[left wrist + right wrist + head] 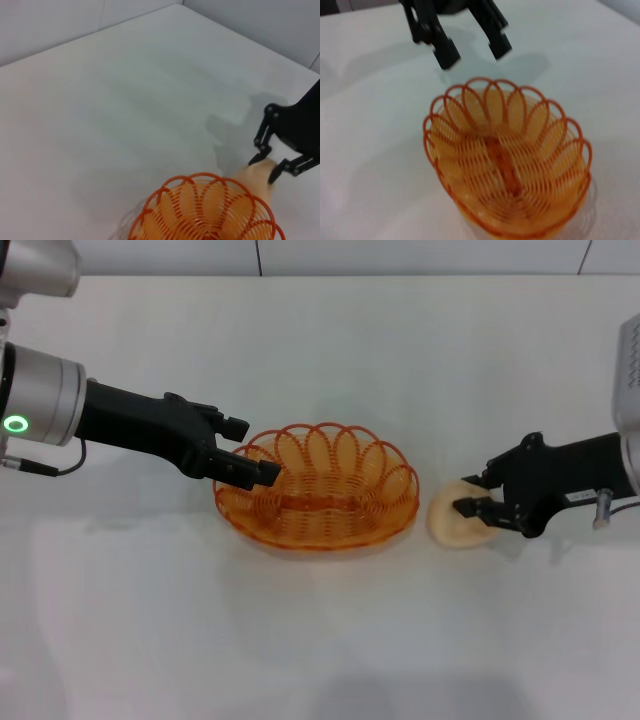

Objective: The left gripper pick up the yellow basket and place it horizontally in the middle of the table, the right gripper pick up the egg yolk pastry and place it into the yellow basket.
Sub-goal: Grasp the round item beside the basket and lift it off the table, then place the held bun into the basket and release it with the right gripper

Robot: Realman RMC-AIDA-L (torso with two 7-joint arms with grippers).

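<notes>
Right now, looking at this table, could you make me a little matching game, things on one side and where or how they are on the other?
Things:
1. yellow basket
2. egg yolk pastry
3. left pincer
4. right pincer

States:
A. fingers either side of a small round bun on the table
B. open, fingers spread, at the basket's rim
C. sitting on the table beside the basket, not in it
D. upright in the middle of the table, nothing inside

Pairs: 1-D, 2-C, 3-B, 4-A
</notes>
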